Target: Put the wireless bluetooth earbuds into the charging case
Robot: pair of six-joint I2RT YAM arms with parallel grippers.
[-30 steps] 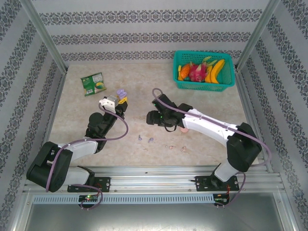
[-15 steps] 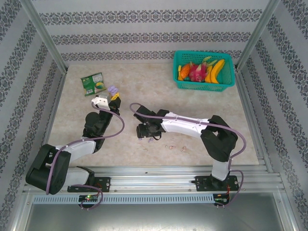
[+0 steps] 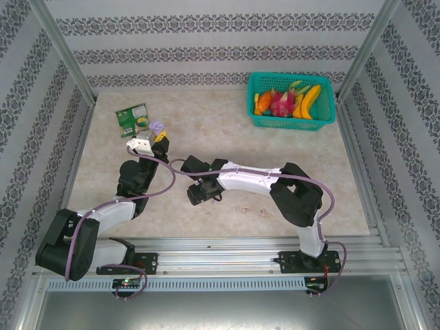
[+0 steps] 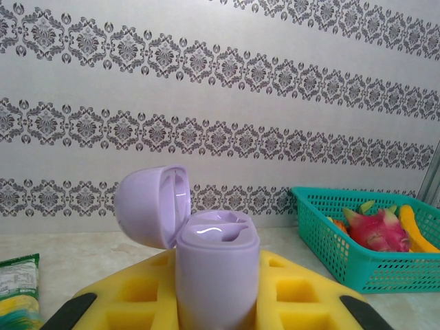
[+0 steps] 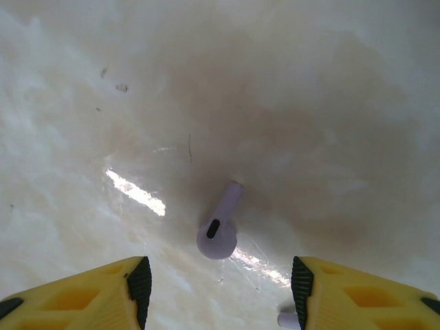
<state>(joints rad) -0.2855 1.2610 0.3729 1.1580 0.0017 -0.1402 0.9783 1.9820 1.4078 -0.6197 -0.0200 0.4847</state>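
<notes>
The left gripper [image 3: 158, 137] is clamped on the lilac charging case [image 4: 216, 265], lid open, at the far left. The right gripper [image 5: 218, 283] hovers, jaws apart, over a lilac earbud [image 5: 221, 225] lying on the table [image 3: 227, 130] near its middle.

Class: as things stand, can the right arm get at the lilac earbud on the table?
Probably yes. The right arm holds its jaws open just over the table, and the lilac earbud lies bare in line with the gap, with nothing covering it. Another small bit close by might get nudged.
</notes>
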